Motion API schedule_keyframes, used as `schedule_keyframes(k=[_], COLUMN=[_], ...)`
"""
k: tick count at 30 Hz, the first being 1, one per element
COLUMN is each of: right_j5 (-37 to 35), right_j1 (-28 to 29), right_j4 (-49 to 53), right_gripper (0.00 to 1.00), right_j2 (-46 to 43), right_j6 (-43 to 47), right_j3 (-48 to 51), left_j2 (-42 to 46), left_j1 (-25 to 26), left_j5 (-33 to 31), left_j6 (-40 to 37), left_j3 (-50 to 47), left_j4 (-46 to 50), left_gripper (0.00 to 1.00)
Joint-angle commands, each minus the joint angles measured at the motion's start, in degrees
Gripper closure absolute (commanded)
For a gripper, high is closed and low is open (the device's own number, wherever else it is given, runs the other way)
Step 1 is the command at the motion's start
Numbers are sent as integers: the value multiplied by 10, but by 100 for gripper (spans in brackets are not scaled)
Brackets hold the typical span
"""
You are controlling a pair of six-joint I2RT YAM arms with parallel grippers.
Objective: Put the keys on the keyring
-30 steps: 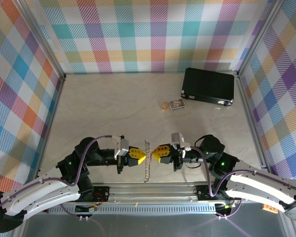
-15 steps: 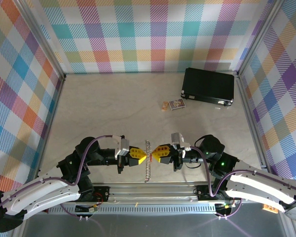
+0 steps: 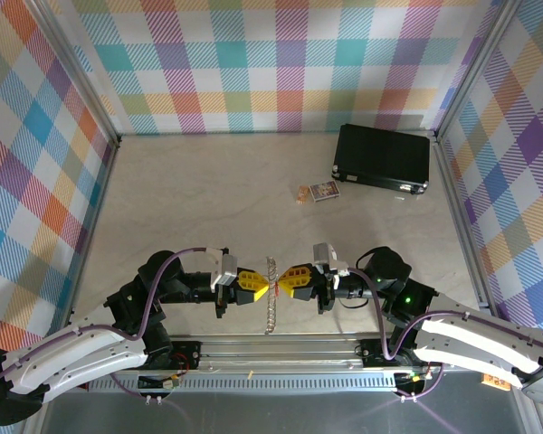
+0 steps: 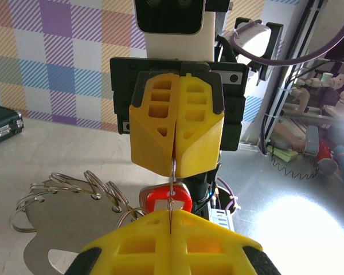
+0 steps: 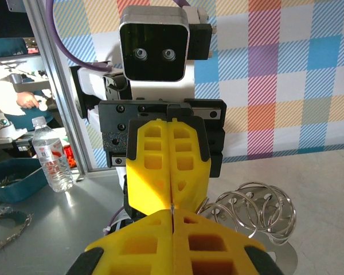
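Silver keyring (image 3: 271,298) pinched between left hand (image 3: 263,287), right hand (image 3: 285,282), at table (image 3: 208,199) edge

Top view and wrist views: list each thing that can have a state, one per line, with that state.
left gripper: jaws shut, apparently on the keyring.
right gripper: jaws shut on the wire of the keyring.
key: held between the grippers, red head toward the right one.
keyring: held upright, edge-on from above.
case: shut.
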State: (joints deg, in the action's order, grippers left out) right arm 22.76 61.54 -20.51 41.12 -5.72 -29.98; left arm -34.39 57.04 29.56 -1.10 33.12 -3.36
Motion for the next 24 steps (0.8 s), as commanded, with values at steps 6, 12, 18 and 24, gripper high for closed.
schedule_keyframes(k=[6, 12, 18, 24], right_j5=[17, 22, 22, 29], right_j1=[3, 3, 3, 3], right_j4=[-15, -14, -15, -14], right_gripper=[100, 100, 100, 100], right_j2=[5, 0, -1, 3], right_j6=[-3, -4, -4, -5], right_j3=[-8, -8, -7, -8], left_j2=[3, 3, 5, 3], left_j1=[6, 6, 6, 7], left_j5=[13, 12, 11, 10], left_j6=[-8, -8, -8, -9], left_j3=[4, 1, 1, 0], left_j4=[-27, -28, -28, -29], left_gripper=[100, 100, 100, 100])
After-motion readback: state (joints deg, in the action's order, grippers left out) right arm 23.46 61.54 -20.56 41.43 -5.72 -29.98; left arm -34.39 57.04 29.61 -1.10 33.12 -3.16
